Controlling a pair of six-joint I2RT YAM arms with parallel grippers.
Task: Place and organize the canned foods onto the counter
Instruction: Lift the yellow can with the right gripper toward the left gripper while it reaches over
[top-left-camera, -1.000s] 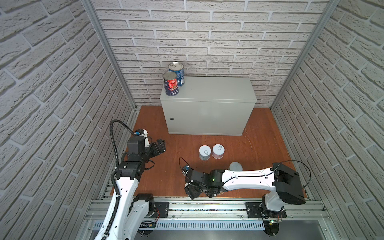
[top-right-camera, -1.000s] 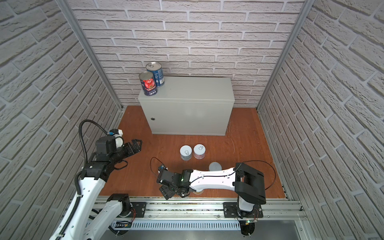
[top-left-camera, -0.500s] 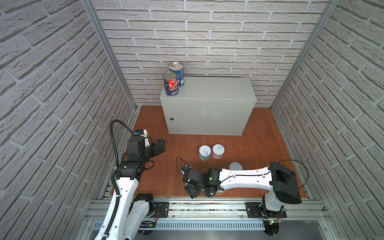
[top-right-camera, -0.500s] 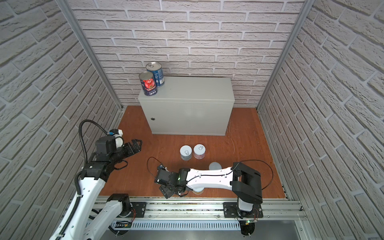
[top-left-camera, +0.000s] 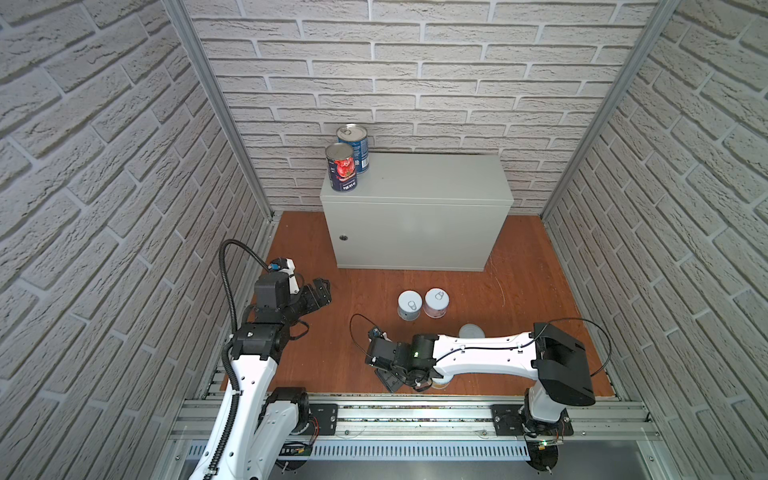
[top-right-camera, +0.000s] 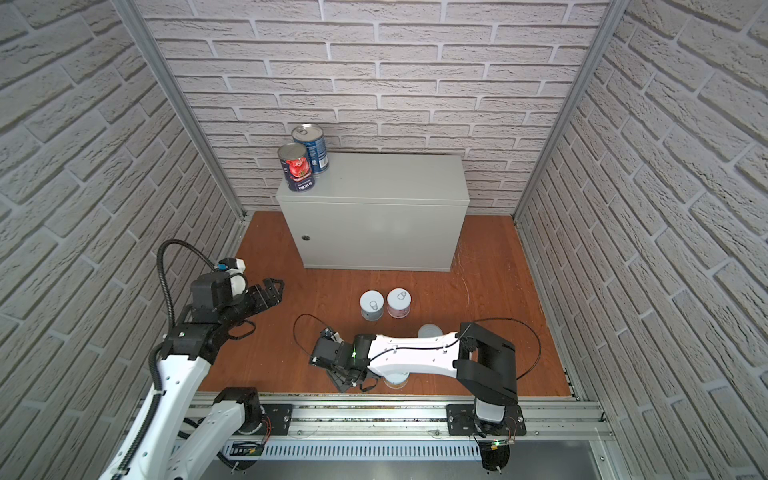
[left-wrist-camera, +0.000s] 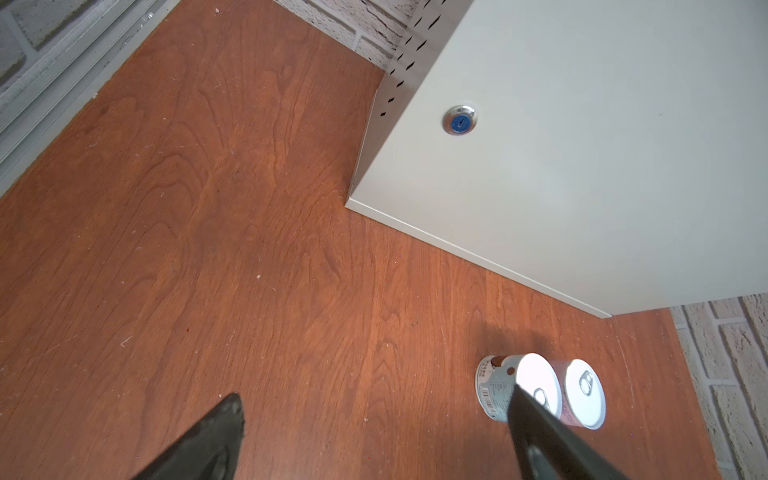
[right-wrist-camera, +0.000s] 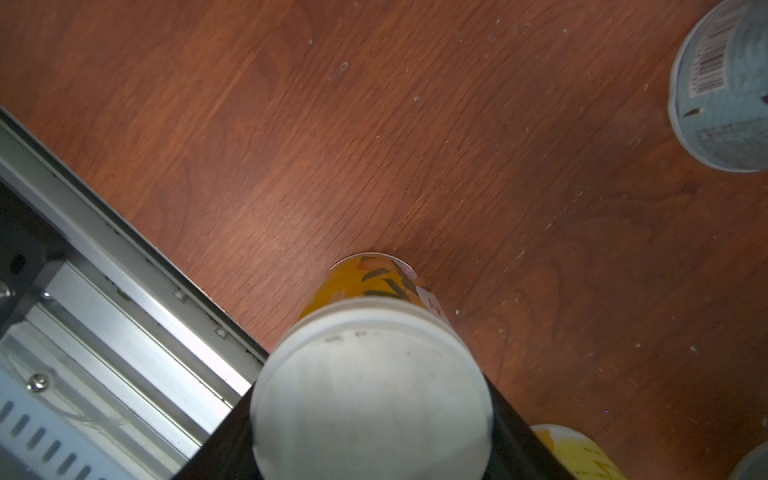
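While a dark-labelled tall tin can with red tomatoes (top-left-camera: 341, 167) and a blue-labelled tall tin can (top-left-camera: 356, 146) stand touching at the left end of the light-grey metal cabinet counter (top-left-camera: 415, 187), both top views show short white-lidded cans on the reddish-brown wooden floor (top-left-camera: 332, 353). A pale blue can (top-left-camera: 409, 305) and a pink can (top-left-camera: 436, 302) sit side by side before the counter. A second pale blue can (top-left-camera: 471, 331) is half hidden behind the right arm (top-left-camera: 478, 353), which stretches low toward the front rail (top-left-camera: 415, 409).

Left wrist view: left gripper (left-wrist-camera: 374, 449) spread wide and empty above bare floor, with the pale blue and pink cans beyond one finger.

Right wrist view: right gripper (right-wrist-camera: 370, 436) clamped on an upright yellow can with a white lid (right-wrist-camera: 374, 286) beside the rail; a second yellow can (right-wrist-camera: 582, 453) stands near.
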